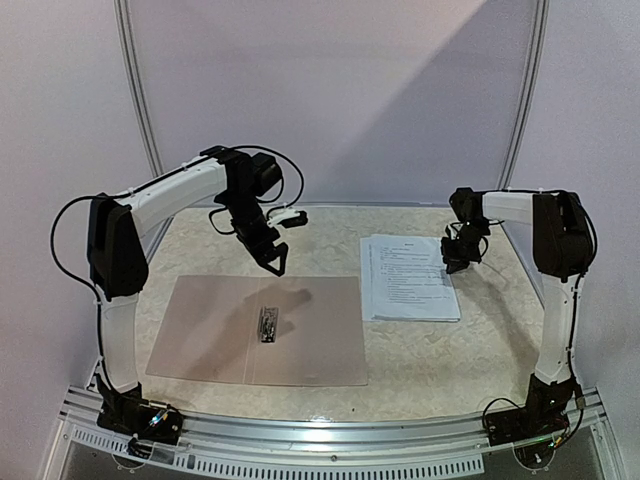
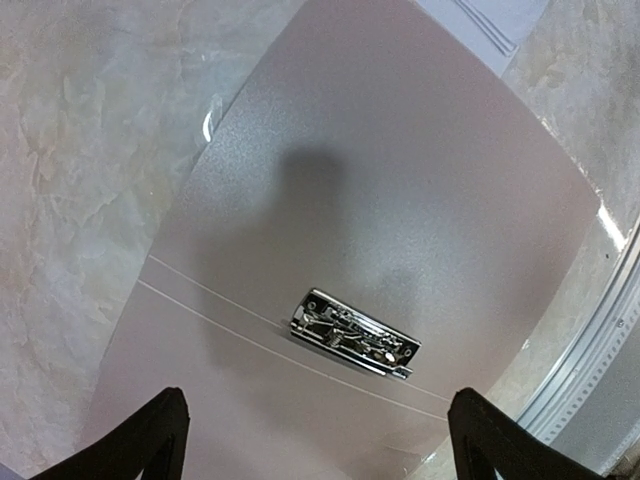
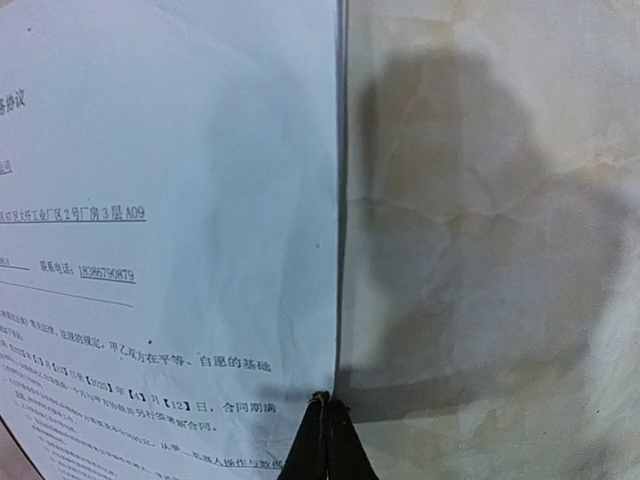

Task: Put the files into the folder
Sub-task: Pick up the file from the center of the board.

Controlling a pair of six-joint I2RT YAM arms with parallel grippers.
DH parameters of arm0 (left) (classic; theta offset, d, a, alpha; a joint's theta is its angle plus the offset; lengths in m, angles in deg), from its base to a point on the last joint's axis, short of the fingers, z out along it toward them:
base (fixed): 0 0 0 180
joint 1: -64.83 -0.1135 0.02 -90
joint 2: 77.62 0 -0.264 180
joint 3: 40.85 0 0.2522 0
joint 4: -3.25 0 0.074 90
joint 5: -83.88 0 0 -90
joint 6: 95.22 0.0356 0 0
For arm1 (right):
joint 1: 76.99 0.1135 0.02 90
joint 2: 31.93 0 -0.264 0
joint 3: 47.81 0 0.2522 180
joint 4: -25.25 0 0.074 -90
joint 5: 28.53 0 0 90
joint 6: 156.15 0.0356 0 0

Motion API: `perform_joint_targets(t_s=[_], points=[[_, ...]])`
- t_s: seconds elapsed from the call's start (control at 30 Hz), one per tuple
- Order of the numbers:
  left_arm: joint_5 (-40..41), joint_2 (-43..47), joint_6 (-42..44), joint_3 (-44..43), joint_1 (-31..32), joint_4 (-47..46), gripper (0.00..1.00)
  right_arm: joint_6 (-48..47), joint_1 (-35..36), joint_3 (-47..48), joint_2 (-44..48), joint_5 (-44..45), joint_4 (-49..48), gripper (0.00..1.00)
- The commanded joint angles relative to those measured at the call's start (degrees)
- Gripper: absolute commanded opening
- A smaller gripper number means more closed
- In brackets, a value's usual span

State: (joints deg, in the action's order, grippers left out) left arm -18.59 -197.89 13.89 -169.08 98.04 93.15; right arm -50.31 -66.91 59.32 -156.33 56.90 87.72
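The folder (image 1: 200,330) lies open and flat on the left half of the table, its metal clip (image 1: 268,324) at the middle fold. My left gripper (image 1: 277,262) hangs open above the folder's far edge; in the left wrist view the folder (image 2: 380,180) and clip (image 2: 352,334) lie below the wide-apart fingers (image 2: 150,440), with nothing between them. The files (image 1: 408,278), white sheets printed with black text, lie stacked to the right of the folder. My right gripper (image 1: 452,262) is at their right edge. In the right wrist view it (image 3: 328,400) is shut on the edge of the files (image 3: 170,200).
The marbled tabletop (image 3: 500,250) shows bare to the right of the files. A metal rail (image 1: 330,440) runs along the near edge between the two arm bases. A flat pale wall (image 1: 135,90) rises behind the table.
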Motion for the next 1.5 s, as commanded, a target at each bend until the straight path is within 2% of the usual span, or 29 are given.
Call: perform_joint_targets(t_s=[0.0, 0.23, 0.4, 0.63, 0.97, 1.23, 1.47], points=[[0.6, -0.7, 0.8, -1.1, 0.2, 0.9, 0.92, 0.1, -0.2, 0.0, 2.2, 1.1, 1.3, 0.00], [0.5, -0.6, 0.5, -1.1, 0.2, 0.6, 0.92, -0.6, -0.2, -2.5, 8.3, 0.8, 1.3, 0.00], [-1.0, -2.1, -0.4, -2.2, 0.8, -0.7, 0.91, -0.6, -0.2, -6.4, 13.2, -2.6, 0.0, 0.00], [-2.5, -8.5, -1.3, -8.1, 6.3, -1.4, 0.90, 0.0, -0.2, -11.2, 17.4, -7.4, 0.6, 0.00], [-4.6, -16.2, -4.0, -11.3, 15.8, -8.5, 0.90, 0.2, -0.2, -25.3, 25.5, -9.6, 4.4, 0.00], [-3.7, -21.3, -7.2, -13.3, 20.5, -15.8, 0.90, 6.2, -0.3, -36.7, 31.4, -16.5, -4.7, 0.00], [-2.1, -22.8, -7.9, -13.4, 20.8, -17.5, 0.90, 12.1, -1.2, -42.5, 33.6, -20.6, -13.6, 0.00]])
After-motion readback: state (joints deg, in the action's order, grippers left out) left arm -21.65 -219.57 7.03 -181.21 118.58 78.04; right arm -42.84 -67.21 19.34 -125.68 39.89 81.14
